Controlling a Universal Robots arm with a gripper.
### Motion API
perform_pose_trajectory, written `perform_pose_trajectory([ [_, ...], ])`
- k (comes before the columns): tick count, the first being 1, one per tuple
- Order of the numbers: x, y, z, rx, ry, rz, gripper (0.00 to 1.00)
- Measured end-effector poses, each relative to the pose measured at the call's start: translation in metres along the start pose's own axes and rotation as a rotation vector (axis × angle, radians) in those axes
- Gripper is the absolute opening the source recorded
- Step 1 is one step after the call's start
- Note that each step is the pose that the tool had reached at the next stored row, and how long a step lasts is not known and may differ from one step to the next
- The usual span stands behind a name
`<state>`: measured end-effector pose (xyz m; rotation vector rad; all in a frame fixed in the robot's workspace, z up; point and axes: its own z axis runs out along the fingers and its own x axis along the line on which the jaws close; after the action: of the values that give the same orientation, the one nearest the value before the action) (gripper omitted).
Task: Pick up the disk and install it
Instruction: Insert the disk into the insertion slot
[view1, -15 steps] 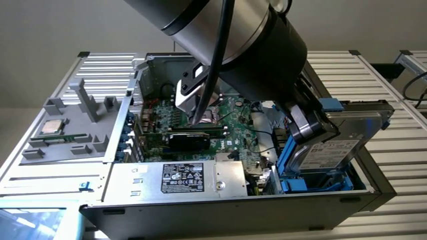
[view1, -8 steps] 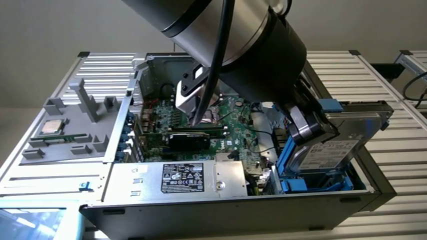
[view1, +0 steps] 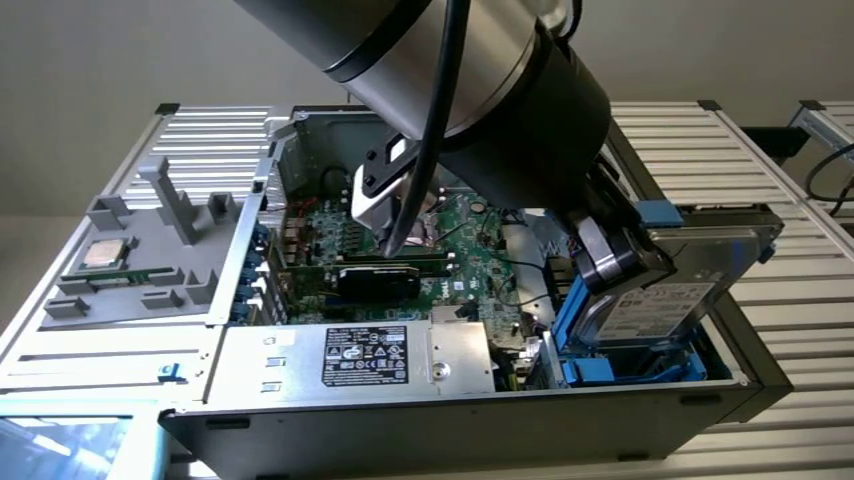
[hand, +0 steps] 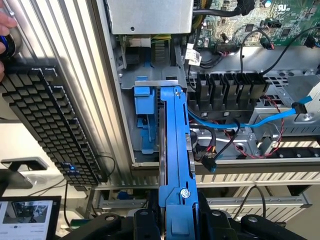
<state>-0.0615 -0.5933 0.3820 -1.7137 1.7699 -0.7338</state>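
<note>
Exterior view, entries running from its left to its right, every place given against the open computer case (view1: 454, 405). Outside the case, on the exterior view's left: grey moulded tray (view1: 160, 250), holding one square silver CPU chip (view1: 104, 253) in a recess. Inside the case, near wall: silver power-supply box (view1: 360, 355) with a dark printed label. Behind it, on the case floor: green motherboard (view1: 461, 255) with a black card standing on it. Inside the case, at the end on the exterior view's right: drive bay (view1: 627, 368) with blue rails and blue cable. Over that bay: the disk (view1: 681, 290), tilted, white label facing the camera, blue carrier frame along its edges, lower end at the bay's mouth. The arm (view1: 454, 70) enters from above and slants down across the case toward the bay end. The gripper (view1: 617, 262) is clamped on the disk. Wrist view: the disk (hand: 175, 150) appears edge-on, with black fingers (hand: 212, 222) pressed on both sides of the blue carrier. Outside the case: a black keyboard (hand: 45, 125), and a person's hand (hand: 5, 25) cut off at the picture's edge. The arm hides the rear of the motherboard. Contact between disk and rails cannot be told, and the label print is too small to read.
</note>
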Motion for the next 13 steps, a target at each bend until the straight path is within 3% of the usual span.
perform_pose_trajectory([
  [13, 0.0009, 0.0009, 0.0027, -0.0001, -0.0045, 0.005, 0.38],
])
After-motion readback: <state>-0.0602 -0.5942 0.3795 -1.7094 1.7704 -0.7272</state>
